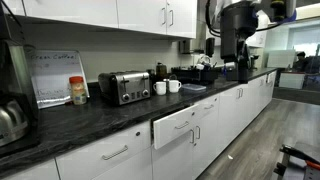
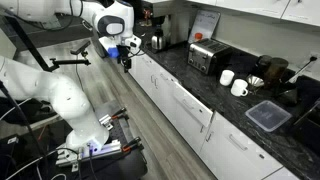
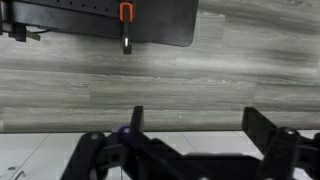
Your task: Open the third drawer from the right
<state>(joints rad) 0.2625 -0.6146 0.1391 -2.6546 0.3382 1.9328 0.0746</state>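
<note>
In an exterior view the black two-finger gripper [image 2: 125, 55] hangs left of centre, jaws spread and empty. To its right, under the dark speckled stone counter [image 2: 190, 75], the wide glossy white drawer with its silver bar handle [image 2: 188, 105] stands ajar. Best to hook the smooth bar centrally and pull straight outward.

Standing sign [image 1: 55, 78] at the back edge of the counter [image 1: 90, 125], toward its far end. Handwritten top line, blue, looks like "Cream Coffee". Lines below it are too small to read. Sign also shows in an exterior view [image 2: 207, 22], where its text is illegible.
</note>
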